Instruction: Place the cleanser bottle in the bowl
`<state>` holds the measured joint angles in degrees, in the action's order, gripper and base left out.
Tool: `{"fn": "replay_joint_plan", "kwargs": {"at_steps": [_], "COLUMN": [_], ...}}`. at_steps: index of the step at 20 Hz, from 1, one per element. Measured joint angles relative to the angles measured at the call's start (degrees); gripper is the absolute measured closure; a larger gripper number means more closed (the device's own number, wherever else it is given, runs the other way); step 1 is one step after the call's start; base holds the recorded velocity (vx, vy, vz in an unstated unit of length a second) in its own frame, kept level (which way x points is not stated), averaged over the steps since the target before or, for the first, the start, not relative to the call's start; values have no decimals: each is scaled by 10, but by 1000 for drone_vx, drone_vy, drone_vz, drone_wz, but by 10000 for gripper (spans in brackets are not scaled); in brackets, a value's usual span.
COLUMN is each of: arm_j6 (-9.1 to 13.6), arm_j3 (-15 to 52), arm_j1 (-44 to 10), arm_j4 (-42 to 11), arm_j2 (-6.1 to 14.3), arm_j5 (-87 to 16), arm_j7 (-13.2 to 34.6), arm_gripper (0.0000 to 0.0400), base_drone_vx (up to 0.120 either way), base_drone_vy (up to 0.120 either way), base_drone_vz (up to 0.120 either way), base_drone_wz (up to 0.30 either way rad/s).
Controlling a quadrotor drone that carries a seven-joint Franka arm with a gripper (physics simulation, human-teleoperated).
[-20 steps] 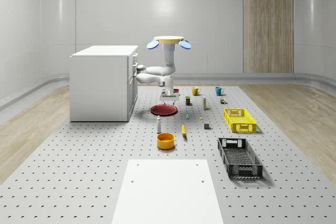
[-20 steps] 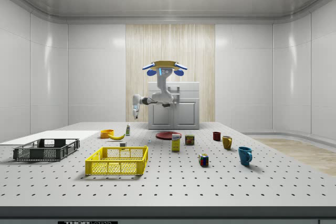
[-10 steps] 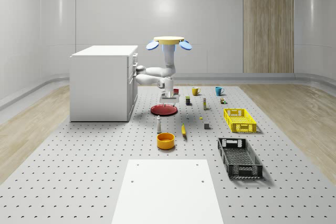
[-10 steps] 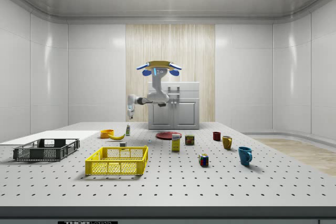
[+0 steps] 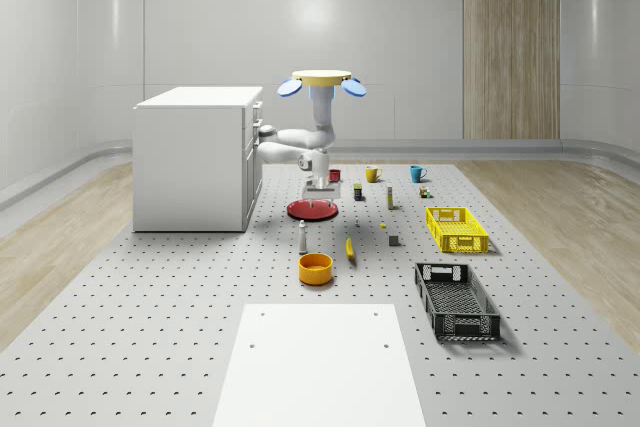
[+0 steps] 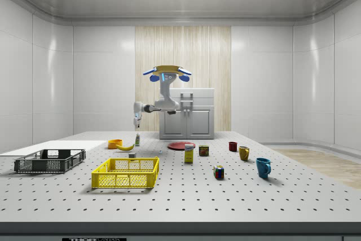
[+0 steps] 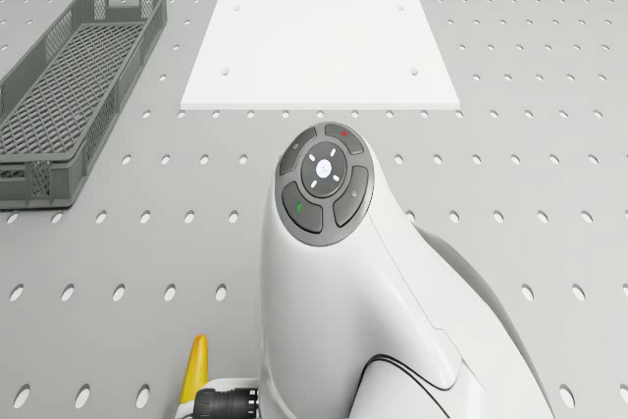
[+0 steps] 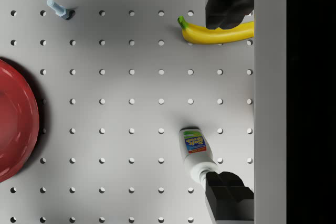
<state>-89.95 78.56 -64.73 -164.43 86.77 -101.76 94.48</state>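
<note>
We see the drone hovering above the desk, over the red plate and beside the white cabinet. Its arm reaches down and forward, and the gripper hangs in the air above the bottle, well clear of it. In the wrist view the gripper is spread wide and holds nothing; one dark fingertip overlaps the banana in that picture and the other covers the bottle's cap end.

The bottle is small and white, with a narrow neck and a label in blue, green and red on its body. In the whole-scene view it stands upright on the desk, between the plate and the orange bowl, and apart from both. The bowl is round, open at the top, and we see nothing in it. The banana lies just beside the bottle and bowl, toward the desk edge where the yellow crate and the dark crate sit.
</note>
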Motion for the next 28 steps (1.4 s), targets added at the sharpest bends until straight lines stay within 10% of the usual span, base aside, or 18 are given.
{"fn": "replay_joint_plan", "kwargs": {"at_steps": [28], "arm_j6": [-73], "arm_j3": [-97], "arm_j1": [102], "arm_j4": [57], "arm_j2": [29], "arm_j5": [-80], "arm_j7": [-149], "arm_gripper": [0], "base_drone_vx": [0], "base_drone_vy": [0], "base_drone_vz": [0], "base_drone_wz": [0]}}
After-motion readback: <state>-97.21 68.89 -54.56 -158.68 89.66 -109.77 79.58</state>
